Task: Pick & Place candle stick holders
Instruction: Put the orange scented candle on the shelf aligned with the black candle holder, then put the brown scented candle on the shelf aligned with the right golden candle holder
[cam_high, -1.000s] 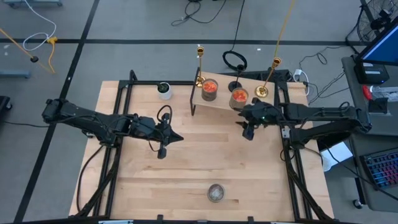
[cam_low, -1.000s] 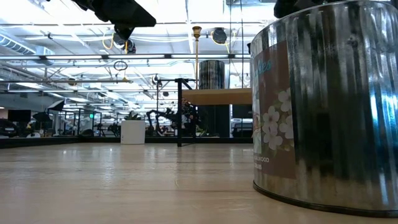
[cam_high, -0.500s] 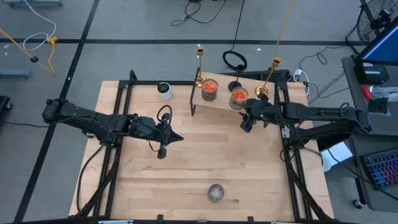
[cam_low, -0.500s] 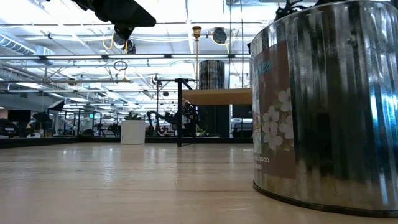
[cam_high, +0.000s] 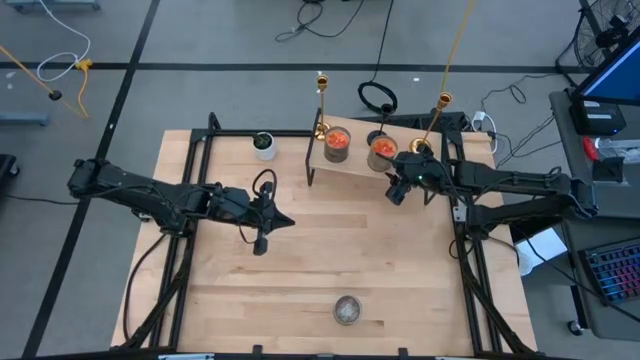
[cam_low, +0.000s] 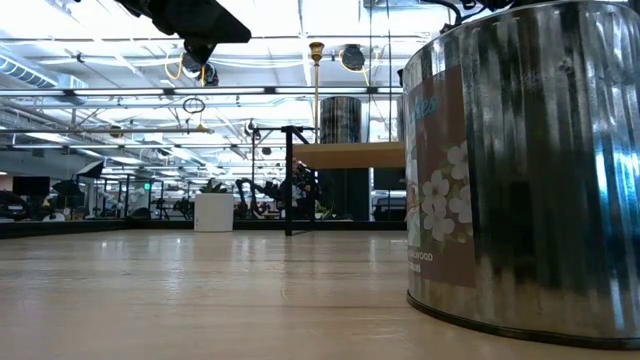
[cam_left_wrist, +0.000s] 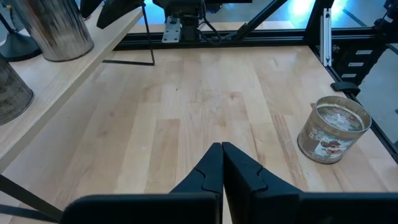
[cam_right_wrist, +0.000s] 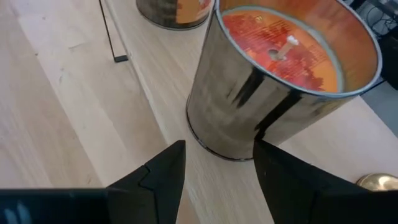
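Right gripper has its fingers spread apart, with the shiny metal-sided jar of orange-red wax sitting right ahead on the raised wooden shelf. Left gripper is pinched closed, empty, mid-table.

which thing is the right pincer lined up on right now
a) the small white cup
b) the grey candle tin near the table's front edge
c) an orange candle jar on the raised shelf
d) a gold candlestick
c: the right wrist view shows the open right pincer facing an orange candle jar on the raised shelf, its fingers apart and not yet around it.
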